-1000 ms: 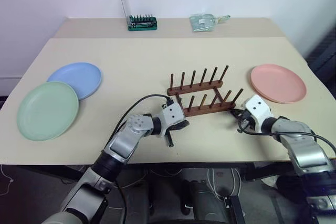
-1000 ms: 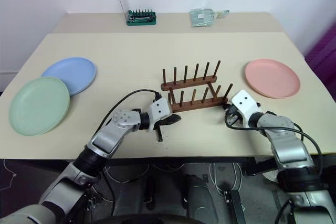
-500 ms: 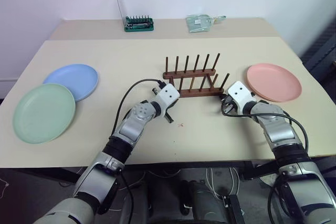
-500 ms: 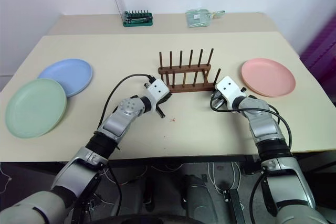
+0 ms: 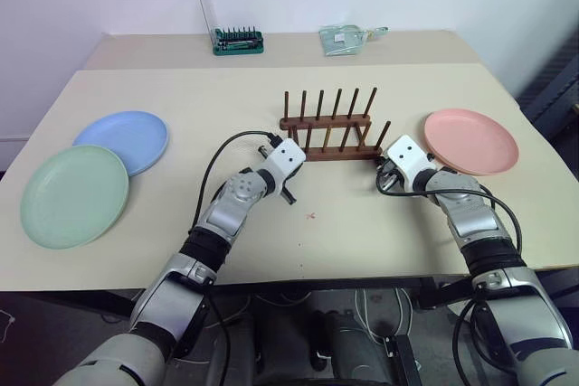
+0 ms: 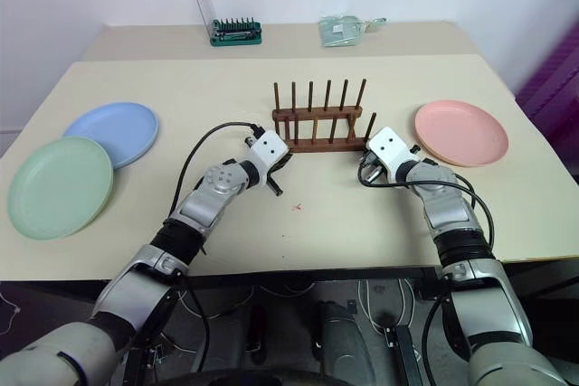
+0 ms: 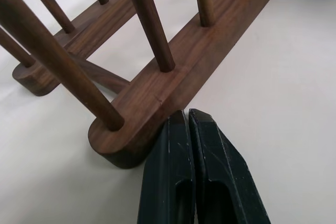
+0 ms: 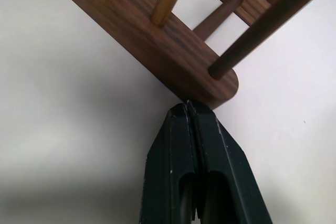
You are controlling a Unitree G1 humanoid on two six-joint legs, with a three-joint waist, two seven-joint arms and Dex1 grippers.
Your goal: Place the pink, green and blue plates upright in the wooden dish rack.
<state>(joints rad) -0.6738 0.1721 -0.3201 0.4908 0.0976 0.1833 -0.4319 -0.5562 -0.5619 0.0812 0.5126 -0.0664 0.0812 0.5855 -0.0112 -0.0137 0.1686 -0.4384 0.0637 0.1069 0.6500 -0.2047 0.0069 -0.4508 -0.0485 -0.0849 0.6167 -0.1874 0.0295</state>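
Surface: one beige matte tabletop [image 5: 181, 223] against a white wall, with a second beige slab butted to its far edge.

Plates, three, all lying flat. One pale mint green round plastic plate [image 5: 72, 196] at the left edge; one light blue round plastic plate [image 5: 122, 139] just behind it, the two rims overlapping; one salmon pink round plastic plate [image 5: 470, 140] near the right edge.

Rack, one: small dark brown wooden dish rack [image 5: 327, 137], two rails of thin upright pegs, mid-table, holding no plates.

Grippers, two. Left gripper [image 7: 188, 115], fingers pressed together, tips against the rack's near left rail end. Right gripper [image 8: 187, 105], likewise closed on nothing, tips at the near right rail end.

Far edge: one green tool holder [image 5: 238, 41] with raised clear lid; one clear packet [image 5: 348, 38].
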